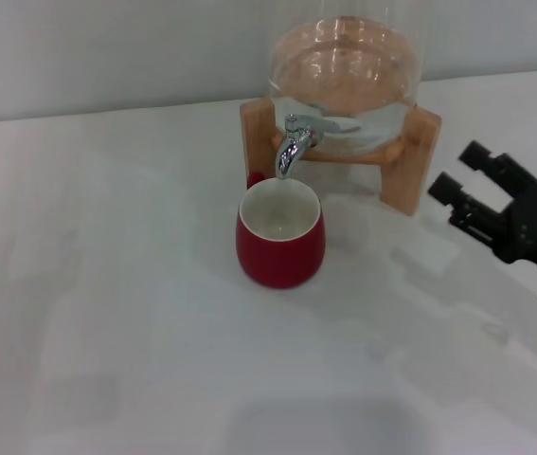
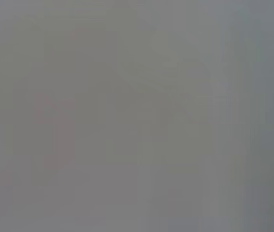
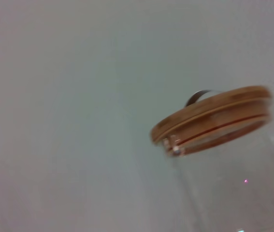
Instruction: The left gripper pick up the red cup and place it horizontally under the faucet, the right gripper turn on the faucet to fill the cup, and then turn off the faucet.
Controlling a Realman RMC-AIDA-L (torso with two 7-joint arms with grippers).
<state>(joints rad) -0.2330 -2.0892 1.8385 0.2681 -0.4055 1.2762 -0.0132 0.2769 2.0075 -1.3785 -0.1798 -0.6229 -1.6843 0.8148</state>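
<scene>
Behind, the glass jar (image 1: 344, 81) sat in its wooden stand (image 1: 410, 156) on the white worktop (image 1: 107, 313), its wooden lid (image 3: 211, 121) on. Well right of the faucet (image 1: 294, 144), the right hand (image 1: 462, 180) hovered, jaws apart and empty. Upright, the red cup (image 1: 280, 234) stood directly under the spout.
</scene>
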